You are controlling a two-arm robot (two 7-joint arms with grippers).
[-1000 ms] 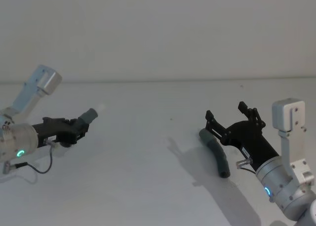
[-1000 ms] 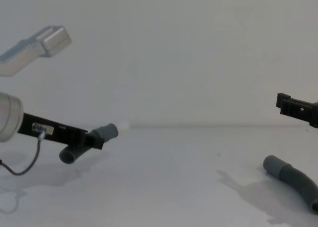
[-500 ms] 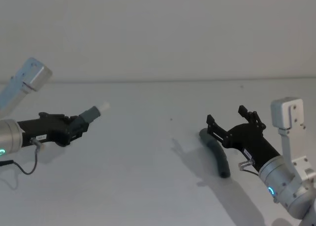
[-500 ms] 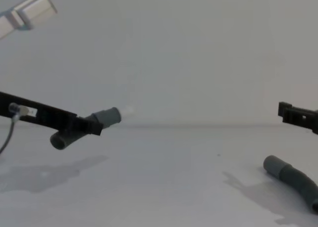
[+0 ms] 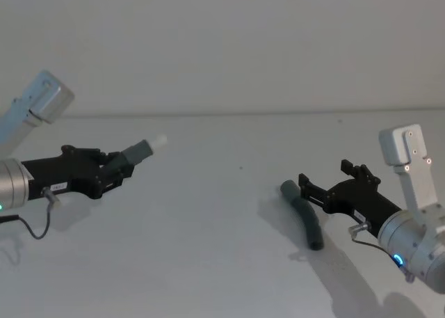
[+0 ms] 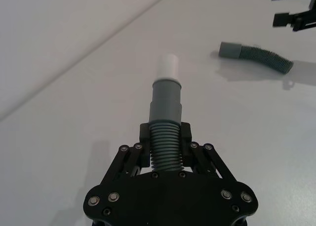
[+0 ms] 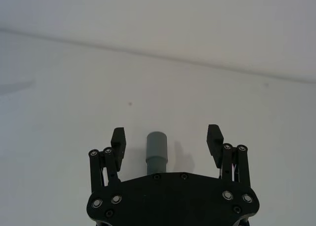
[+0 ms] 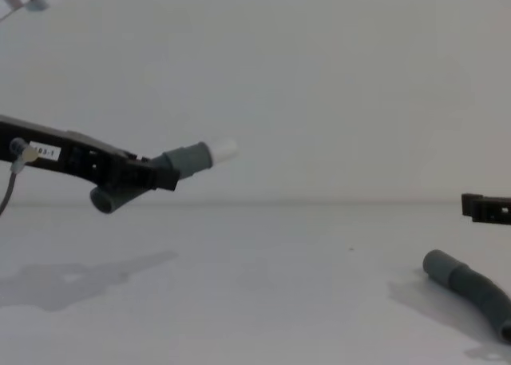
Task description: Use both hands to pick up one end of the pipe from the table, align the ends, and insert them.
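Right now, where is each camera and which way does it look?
Head: high, looking down at the matte white table; black left claw holds the white-tipped dark grey corrugated hose, black right claw open above the plain grey corrugated hose.
Chest: lower, looking across the table; both claws show.
Left wrist: along its claw and held hose.
Right wrist: along its claw at the plain hose.
Head and chest share both hoses.

The left claw clamps the white-tipped hose piece over the surface; the second hose piece lies well apart, near the right claw.
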